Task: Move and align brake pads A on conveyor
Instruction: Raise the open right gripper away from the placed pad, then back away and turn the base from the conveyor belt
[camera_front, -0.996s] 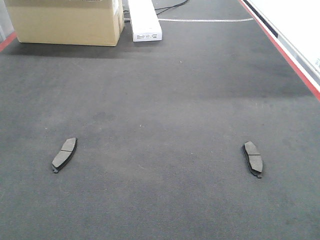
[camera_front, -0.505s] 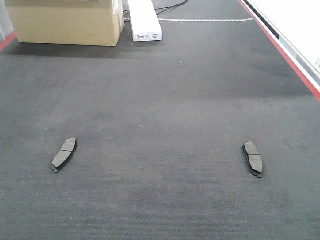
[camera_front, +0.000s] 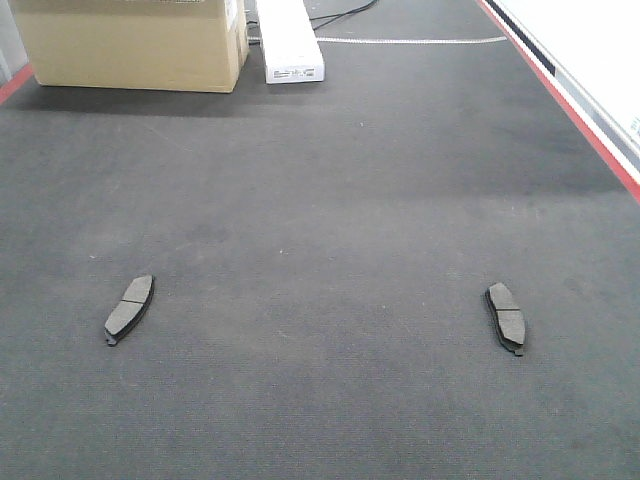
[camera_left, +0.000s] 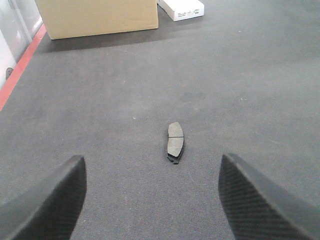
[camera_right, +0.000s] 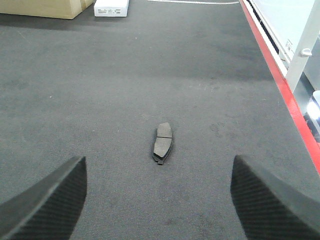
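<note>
Two dark grey brake pads lie flat on the conveyor (camera_front: 320, 200), far apart. The left pad (camera_front: 129, 308) is in the near left of the front view, the right pad (camera_front: 506, 317) in the near right. In the left wrist view the left pad (camera_left: 175, 142) lies ahead of my left gripper (camera_left: 152, 200), whose jaws stand wide apart with only belt between them. The right wrist view shows the right pad (camera_right: 162, 142) ahead of my right gripper (camera_right: 157, 200), equally open and empty. Neither gripper appears in the front view.
A cardboard box (camera_front: 130, 42) stands at the belt's far left, with a white box (camera_front: 290, 40) beside it. Red edge strips run along the right (camera_front: 570, 105) and far left (camera_front: 14, 84). A white post (camera_right: 303, 52) stands off the right edge.
</note>
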